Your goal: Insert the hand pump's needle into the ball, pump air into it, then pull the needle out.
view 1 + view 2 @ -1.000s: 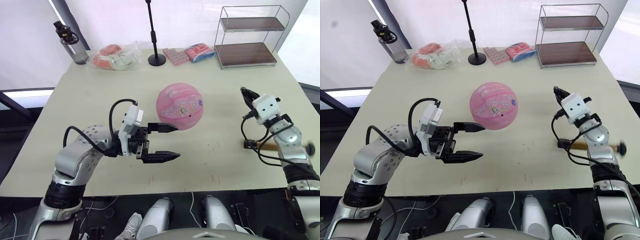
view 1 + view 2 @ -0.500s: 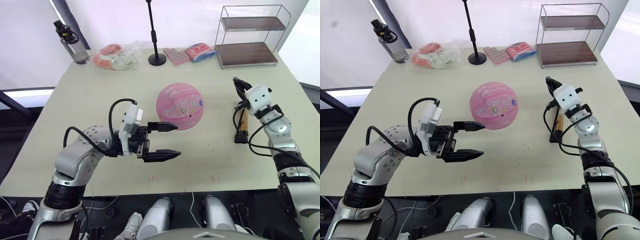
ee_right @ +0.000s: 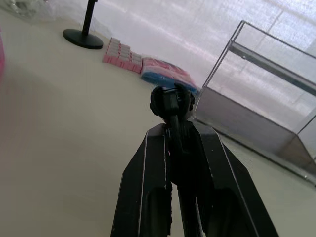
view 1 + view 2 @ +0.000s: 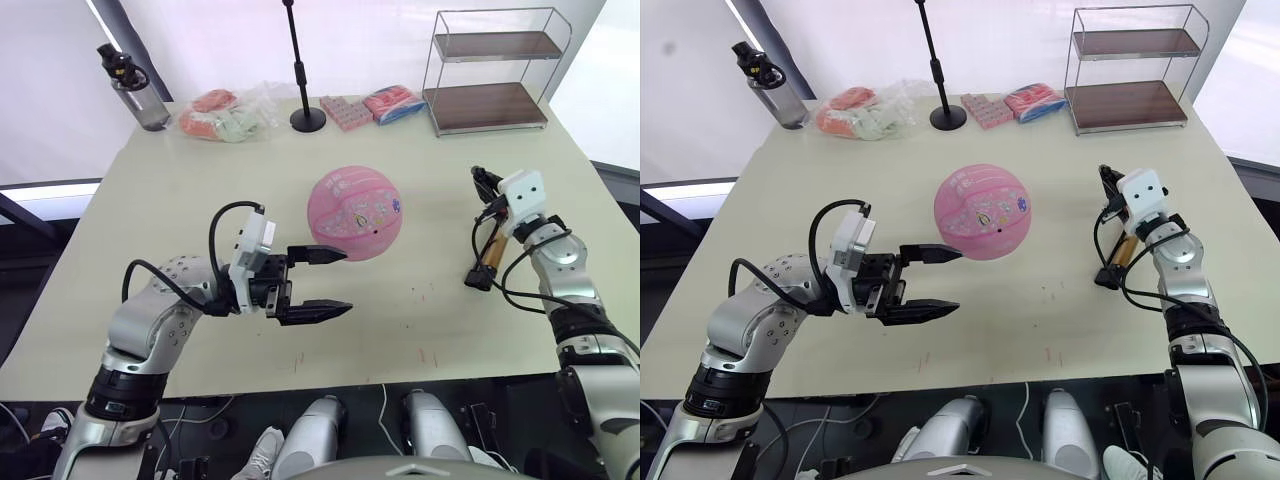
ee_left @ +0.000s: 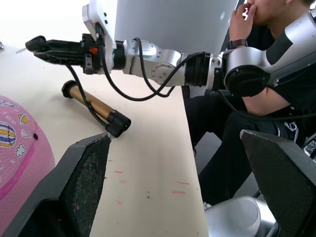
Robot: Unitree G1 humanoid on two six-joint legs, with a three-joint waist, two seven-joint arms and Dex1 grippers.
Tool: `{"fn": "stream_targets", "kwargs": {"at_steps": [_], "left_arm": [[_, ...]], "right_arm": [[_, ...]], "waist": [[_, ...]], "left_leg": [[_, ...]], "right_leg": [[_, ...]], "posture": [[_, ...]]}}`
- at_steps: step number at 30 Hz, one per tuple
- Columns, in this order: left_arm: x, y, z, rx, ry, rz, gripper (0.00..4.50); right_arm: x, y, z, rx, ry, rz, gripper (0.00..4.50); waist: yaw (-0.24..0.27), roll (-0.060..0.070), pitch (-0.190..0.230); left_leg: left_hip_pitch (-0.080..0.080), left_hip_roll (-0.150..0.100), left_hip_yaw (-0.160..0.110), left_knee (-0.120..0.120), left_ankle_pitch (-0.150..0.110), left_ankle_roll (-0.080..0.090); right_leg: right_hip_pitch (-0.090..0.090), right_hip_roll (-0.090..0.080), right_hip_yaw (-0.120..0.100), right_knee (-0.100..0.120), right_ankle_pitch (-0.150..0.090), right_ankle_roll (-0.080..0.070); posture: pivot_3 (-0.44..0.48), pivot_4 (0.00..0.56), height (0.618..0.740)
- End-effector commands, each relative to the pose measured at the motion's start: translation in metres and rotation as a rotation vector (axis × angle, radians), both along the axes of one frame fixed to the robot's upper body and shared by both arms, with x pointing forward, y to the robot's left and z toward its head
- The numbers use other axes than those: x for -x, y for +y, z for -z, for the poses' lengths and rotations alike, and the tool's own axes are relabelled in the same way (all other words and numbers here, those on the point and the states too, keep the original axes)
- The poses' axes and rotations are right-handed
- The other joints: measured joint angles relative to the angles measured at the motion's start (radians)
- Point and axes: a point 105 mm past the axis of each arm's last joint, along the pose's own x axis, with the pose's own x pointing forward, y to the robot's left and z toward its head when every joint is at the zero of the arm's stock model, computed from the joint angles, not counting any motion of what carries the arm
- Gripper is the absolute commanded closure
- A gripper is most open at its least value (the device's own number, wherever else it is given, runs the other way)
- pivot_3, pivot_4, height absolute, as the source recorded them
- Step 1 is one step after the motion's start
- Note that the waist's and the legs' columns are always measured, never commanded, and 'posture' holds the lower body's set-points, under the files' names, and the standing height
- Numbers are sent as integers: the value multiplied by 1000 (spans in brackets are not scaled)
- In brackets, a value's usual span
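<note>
No legible txt, labels or nos. on anything.

Along the far edge of the counter (image 4: 150, 230) stand a water bottle (image 4: 128, 88), a clear bag of snacks (image 4: 228, 113), a black stand pole (image 4: 298, 65), pink packets (image 4: 347, 111) and a two-tier wire shelf (image 4: 486, 70).

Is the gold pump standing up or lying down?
Lying down. The hand pump rests flat on the table, apart from the ball, its hose end pinched in the right gripper.
</note>
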Motion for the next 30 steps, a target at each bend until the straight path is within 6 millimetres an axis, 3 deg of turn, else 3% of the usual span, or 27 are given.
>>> {"fn": "stream_targets", "kwargs": {"at_steps": [1, 5, 6, 14, 30], "left_arm": [[2, 4, -7, 6, -47, -9, 0], [2, 5, -6, 8, -50, -15, 0], [2, 5, -6, 9, -51, -16, 0], [0, 6, -6, 18, -56, -33, 0], [-19, 25, -11, 36, -251, -261, 0]], "right_arm": [[2, -15, -16, -26, -31, 31, 2254], [5, -25, -20, -13, -30, 46, 245], [7, -29, -21, -3, -32, 54, 11], [32, -57, -23, 6, -12, 86, 11], [116, -70, 3, -55, 62, -28, 11]], "waist": [[0, 0, 0], [0, 0, 0], [0, 0, 0], [3, 0, 0], [10, 1, 0]], "left_leg": [[0, 0, 0, 0, 0, 0], [0, 0, 0, 0, 0, 0], [0, 0, 0, 0, 0, 0], [0, 0, 0, 0, 0, 0], [1, 0, 1, 1, 0, 0]], "right_leg": [[0, 0, 0, 0, 0, 0], [0, 0, 0, 0, 0, 0], [0, 0, 0, 0, 0, 0], [0, 0, 0, 0, 0, 0], [1, -1, 1, 1, 1, 0]], "posture": [[0, 150, 736], [0, 150, 736], [0, 150, 736], [0, 150, 736], [0, 150, 736]]}}
